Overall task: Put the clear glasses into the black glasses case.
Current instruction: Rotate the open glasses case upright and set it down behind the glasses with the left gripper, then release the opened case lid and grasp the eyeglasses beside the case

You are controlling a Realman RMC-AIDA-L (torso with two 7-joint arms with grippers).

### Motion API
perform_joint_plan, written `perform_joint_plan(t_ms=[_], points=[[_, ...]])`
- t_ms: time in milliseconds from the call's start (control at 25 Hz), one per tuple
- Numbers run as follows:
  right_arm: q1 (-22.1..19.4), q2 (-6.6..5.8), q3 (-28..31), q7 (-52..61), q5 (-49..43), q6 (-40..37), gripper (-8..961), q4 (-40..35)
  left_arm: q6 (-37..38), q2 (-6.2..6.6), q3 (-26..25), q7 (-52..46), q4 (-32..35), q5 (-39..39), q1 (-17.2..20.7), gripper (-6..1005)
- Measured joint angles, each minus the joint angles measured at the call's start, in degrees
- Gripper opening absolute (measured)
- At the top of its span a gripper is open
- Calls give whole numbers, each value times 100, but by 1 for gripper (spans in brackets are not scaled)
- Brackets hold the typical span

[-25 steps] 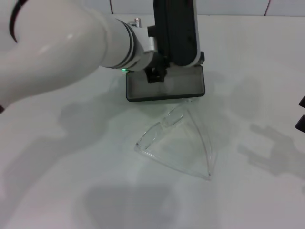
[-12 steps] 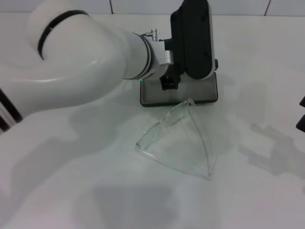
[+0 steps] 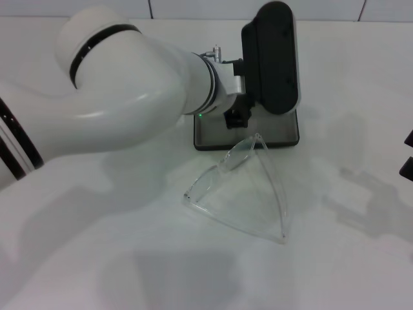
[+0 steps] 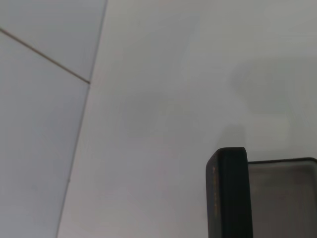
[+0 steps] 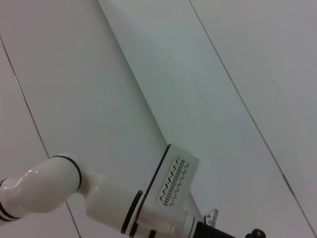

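Two grippers noted. Left gripper (image 3: 236, 120) sits at the open black glasses case (image 3: 248, 134), low over its grey-lined tray — finger spread cannot be told, the wrist housing hides them. Right gripper (image 3: 408, 155) shows only at the table's right edge, open. Clear glasses (image 3: 242, 187) lie unfolded on the white table (image 3: 97, 245), just in front of the case.

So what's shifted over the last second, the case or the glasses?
The black glasses case slid toward the robot's right, carried along with the left gripper above its open tray. The clear glasses stayed put on the table, untouched. The right gripper stayed parked at the edge.
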Motion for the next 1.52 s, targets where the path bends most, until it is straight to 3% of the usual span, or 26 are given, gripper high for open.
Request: perform_joint_plan(t_ms=[480, 920, 1000, 1400, 1520], points=[[-31, 0, 0, -61, -6, -51, 790, 39, -53, 0, 234, -2, -88, 14, -15, 199], [-65, 0, -53, -61, -28, -93, 790, 39, -53, 1, 252, -1, 61, 7, 34, 427], [-80, 0, -54, -61, -32, -135, 790, 39, -46, 1, 252, -1, 160, -11, 41, 430], [-85, -77, -96, -51, -116, -325, 787, -138, 617, 29, 62, -192, 1196, -391, 76, 440], [26, -53, -108, 225, -561, -422, 783, -744, 713, 45, -505, 52, 2067, -1146, 455, 436]])
